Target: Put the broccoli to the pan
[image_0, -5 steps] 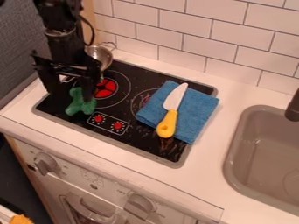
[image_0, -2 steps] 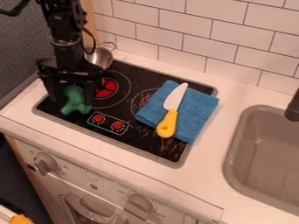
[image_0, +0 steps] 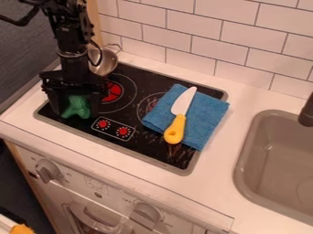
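Note:
My gripper hangs low over the front left part of the stove, its fingers apart on either side of the green broccoli. The broccoli's upper part is partly hidden behind the gripper. Behind the gripper, at the stove's back left corner, is the silver metal pan, partly covered by the arm.
A folded blue towel lies on the right half of the black stovetop, with a yellow-handled knife on it. The grey sink is at the right. A tiled wall rises behind the counter.
The gripper has come down and slightly to the right around the broccoli. The broccoli looks slightly shifted and turned between its fingers.

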Controlling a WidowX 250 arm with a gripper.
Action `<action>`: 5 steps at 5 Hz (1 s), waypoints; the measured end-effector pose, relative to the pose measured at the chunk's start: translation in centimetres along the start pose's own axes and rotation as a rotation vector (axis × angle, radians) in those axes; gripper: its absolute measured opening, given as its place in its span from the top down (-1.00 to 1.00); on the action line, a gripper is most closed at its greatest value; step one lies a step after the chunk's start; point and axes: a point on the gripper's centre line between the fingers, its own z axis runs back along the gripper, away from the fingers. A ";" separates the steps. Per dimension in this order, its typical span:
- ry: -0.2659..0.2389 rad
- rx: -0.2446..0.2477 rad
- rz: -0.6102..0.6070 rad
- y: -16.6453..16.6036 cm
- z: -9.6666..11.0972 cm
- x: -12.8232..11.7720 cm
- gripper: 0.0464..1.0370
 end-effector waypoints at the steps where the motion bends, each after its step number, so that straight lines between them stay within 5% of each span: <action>1: -0.003 -0.004 -0.021 -0.6 0.0 -0.2 -0.69; 3: -0.074 -0.085 -0.068 -2.6 5.6 -1.1 -0.69; 4: -0.136 -0.108 -0.064 -2.8 8.4 0.7 -0.69; 5: -0.161 -0.085 -0.029 -1.2 8.6 4.2 -0.69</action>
